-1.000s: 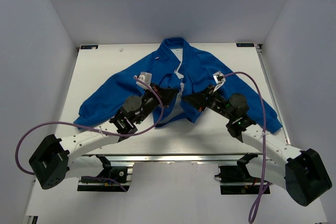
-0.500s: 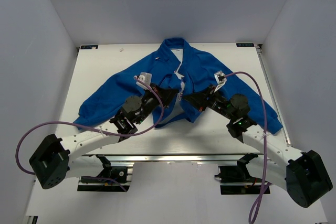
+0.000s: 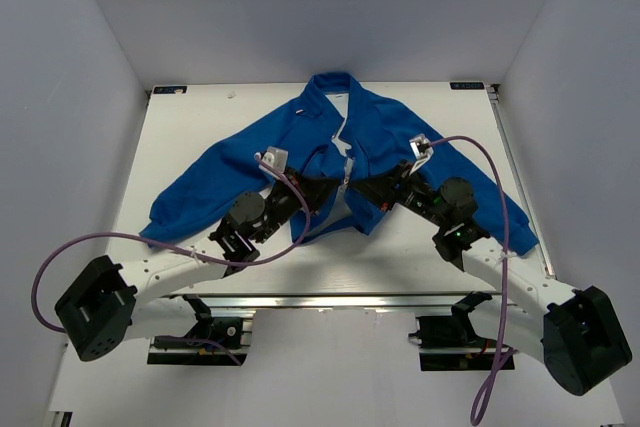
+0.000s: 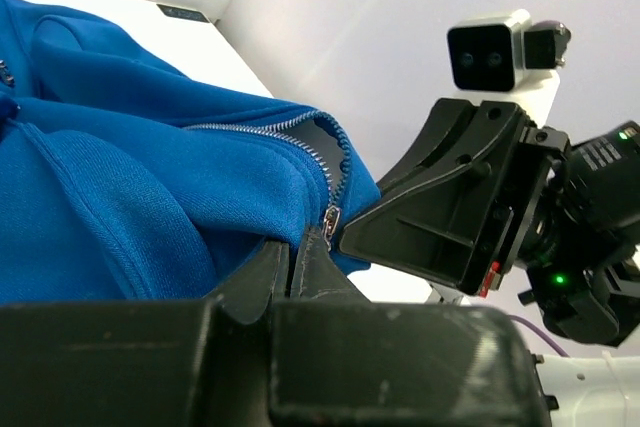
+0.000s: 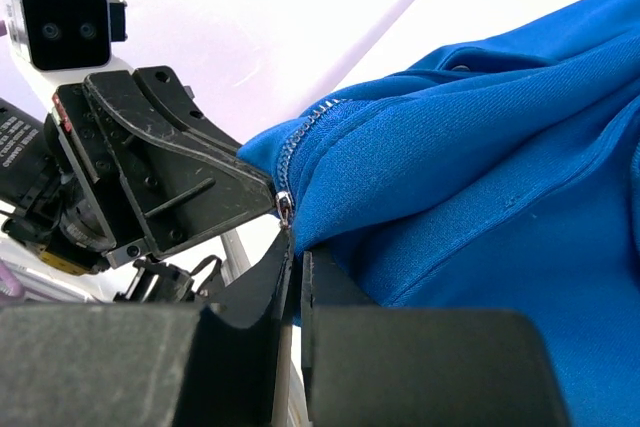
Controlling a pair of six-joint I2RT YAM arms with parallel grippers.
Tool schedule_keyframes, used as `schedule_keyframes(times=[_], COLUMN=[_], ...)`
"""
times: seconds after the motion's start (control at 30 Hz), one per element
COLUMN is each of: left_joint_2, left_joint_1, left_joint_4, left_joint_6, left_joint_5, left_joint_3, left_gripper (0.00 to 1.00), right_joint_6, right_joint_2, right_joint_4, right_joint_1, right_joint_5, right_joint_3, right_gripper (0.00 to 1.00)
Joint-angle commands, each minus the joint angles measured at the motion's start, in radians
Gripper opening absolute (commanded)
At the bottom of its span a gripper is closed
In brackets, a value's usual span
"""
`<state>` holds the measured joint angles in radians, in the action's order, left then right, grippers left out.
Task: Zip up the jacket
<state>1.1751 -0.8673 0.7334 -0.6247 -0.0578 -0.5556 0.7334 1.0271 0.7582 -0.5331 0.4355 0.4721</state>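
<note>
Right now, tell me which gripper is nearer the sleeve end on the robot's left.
Left, narrowly. Both pinch the jacket at its front hem, far right of that sleeve end; the left gripper is on the sleeve's side, the right gripper just beyond it.

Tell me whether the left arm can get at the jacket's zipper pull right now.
Probably yes: the left fingers sit shut just beneath the zipper pull on the jacket, with the jacket's edge between them. The right fingers crowd in from opposite, leaving little room.
</note>
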Motion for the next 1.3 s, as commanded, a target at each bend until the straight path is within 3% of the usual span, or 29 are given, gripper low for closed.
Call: schedule_keyframes(times=[0.0,0.17,0.37,0.67,1.07,1.27], left_joint_2=[-0.051,-0.054,-0.084,-0.055,-0.114,-0.147], left_joint_1=[-0.009,-0.009,-0.009,-0.009,-0.010,-0.012], left_joint_4=[0.064,0.026,-0.009,-0.216,-0.347,-0.499], left_joint_6=[0.014,0.037,0.054,0.082,0.100,0.103], left_joint_5=[0.085,0.165,0.153,0.190,0.315,0.228], left_joint_3=[0.019,0.005,0.005,-0.038,0.069,0.057], left_gripper=[0.00,0.00,0.00,0.00,0.00,0.00], right_joint_6=[-0.006,-0.023,-0.035,-0.026,0.007,0.018], right_joint_2=[-0.027,-0.033,-0.055,-0.075,-0.041,-0.058], right_joint_4=[0.049,0.029,-0.003,-0.053,-0.167,-0.254], right_joint_1=[0.015,0.036,0.044,0.050,0.100,0.117], right_joint_5=[0.008,0.037,0.057,0.029,0.026,0.066], right_joint_3=[0.049,0.060,0.053,0.102,0.200,0.191], right_gripper=[0.00,0.00,0.00,0.00,0.00,0.00])
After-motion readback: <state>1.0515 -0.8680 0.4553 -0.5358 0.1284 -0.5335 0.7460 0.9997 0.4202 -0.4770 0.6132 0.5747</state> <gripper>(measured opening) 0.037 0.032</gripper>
